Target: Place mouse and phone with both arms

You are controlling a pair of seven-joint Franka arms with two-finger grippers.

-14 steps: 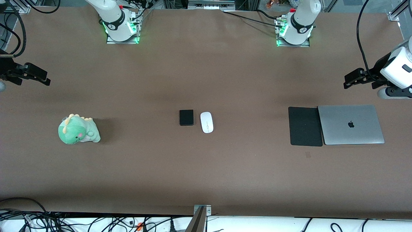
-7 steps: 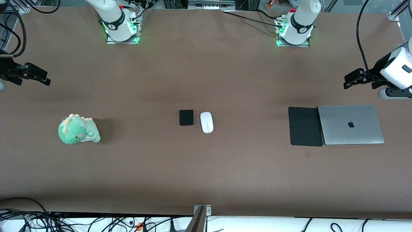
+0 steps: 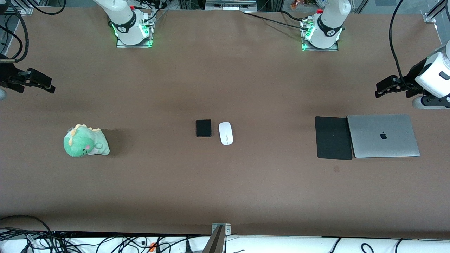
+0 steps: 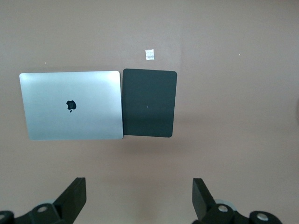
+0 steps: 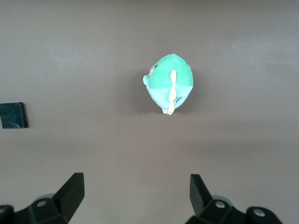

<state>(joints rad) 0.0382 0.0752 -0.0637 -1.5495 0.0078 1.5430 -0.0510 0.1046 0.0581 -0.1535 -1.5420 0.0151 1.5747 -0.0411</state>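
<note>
near the middle of the table (image 3: 225, 70) the phone (image 3: 204, 128) and the mouse (image 3: 225, 133) lie flat just beside each other but apart, the phone toward the right arm's end, the mouse toward the left arm's end and slightly nearer the front camera. neither has been lifted yet. the right gripper (image 3: 37, 83) hangs over the table edge at its own end, its fingers (image 5: 70, 189) spread wide and holding nothing, with the green plush dinosaur (image 3: 85, 141) below it. the left gripper (image 3: 388, 85) hangs over its end close to the closed silver laptop (image 3: 383, 135) and the black mouse pad (image 3: 333, 137), which touch edge to edge; its fingers (image 4: 74, 196) are likewise apart and empty.

the step in hand looks like the reach toward the centre. it would go best with each arm taking the thing on its own side, right for the phone, left for the mouse, so the wrists do not crowd the narrow gap between them.

both things have their long axis running from the robots' bases toward the front camera, the mouse tipped a little off that line. closing across the short width should suit each; the glossy mouse may slip, and the thin phone needs the fingers low against the table
</note>
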